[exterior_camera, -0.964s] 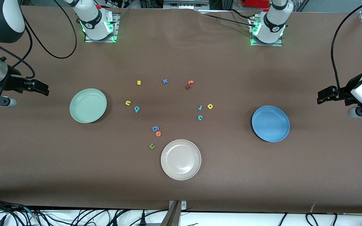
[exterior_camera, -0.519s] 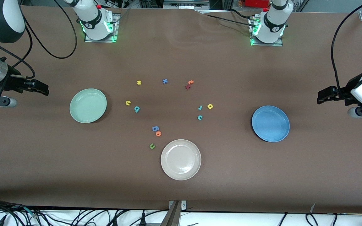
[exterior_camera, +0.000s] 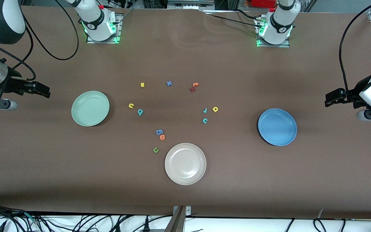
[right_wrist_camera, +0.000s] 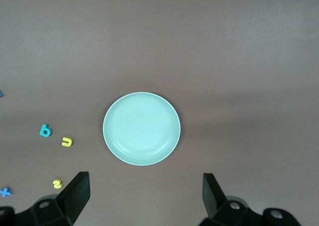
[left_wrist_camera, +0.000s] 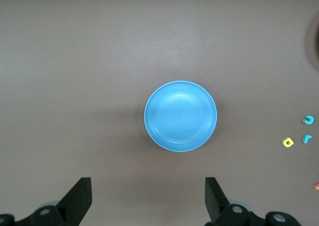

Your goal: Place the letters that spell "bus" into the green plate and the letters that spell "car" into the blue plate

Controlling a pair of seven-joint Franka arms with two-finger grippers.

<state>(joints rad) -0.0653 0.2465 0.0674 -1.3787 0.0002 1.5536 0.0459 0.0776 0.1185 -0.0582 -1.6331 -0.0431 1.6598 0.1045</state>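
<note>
- nothing has moved since the earlier frames: both arms wait high at the table's ends, all letters lie where they were.
- right gripper (exterior_camera: 45, 90) hangs spread wide and empty over the bare table, by the green plate (exterior_camera: 90, 108).
- yellow u (exterior_camera: 131, 105), teal b (exterior_camera: 140, 112) and yellow s (exterior_camera: 142, 84) lie near that plate; teal r (exterior_camera: 205, 110), yellow a (exterior_camera: 215, 109) and teal c (exterior_camera: 205, 120) lie toward the blue plate (exterior_camera: 277, 127).
- left gripper (exterior_camera: 330, 99) is equally wide, holding nothing.
- for a clean first pick, come straight down on 1 letter, jaws across its thin width, clear of its neighbour.
- both arms are cut off by the frame; the letters' exact shapes are hard to read.
</note>
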